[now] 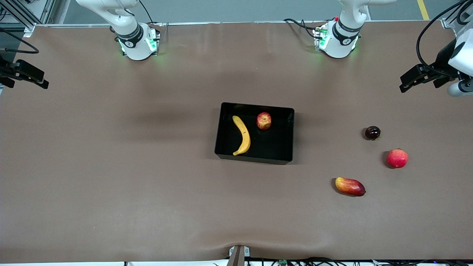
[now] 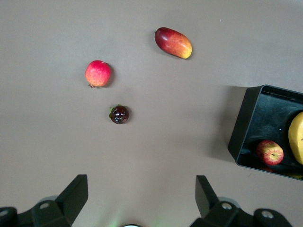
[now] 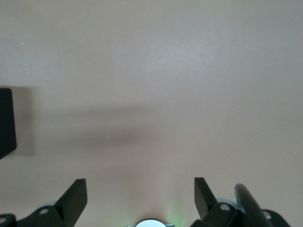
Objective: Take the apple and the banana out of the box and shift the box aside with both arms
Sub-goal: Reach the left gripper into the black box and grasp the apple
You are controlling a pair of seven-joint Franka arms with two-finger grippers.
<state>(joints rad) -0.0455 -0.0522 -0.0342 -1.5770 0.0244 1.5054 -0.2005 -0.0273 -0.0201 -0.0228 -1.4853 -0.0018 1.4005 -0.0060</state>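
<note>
nearest the camera lies a red-yellow mango-like fruit (image 1: pixel 350 186) on the brown worktop (image 1: pixel 111 184), toward the left arm's end. a little farther sit an evenly pink-red round fruit (image 1: pixel 397 158) and then a small dark fruit (image 1: pixel 372 132), all three well apart from the tray and likely just clutter to be left alone.

about mid-worktop rests the box (image 1: pixel 221 147), a shallow black tray. the banana (image 1: pixel 242 135) lies along the wall toward the right arm's end, and the apple (image 1: pixel 264 120) sits beside it, in the part of the box farther from the camera. both fruits are inside, so nothing has been lifted out yet.

farthest back, the arms wait spread to either end. the left pincer (image 2: pixel 142 201) hangs over bare worktop near the loose fruits with its jaws spread wide and empty. the right pincer (image 3: pixel 141 201) hangs over bare worktop at its own end, likewise wide apart and empty. that leaves the box unobstructed, probably so either arm can reach in.
</note>
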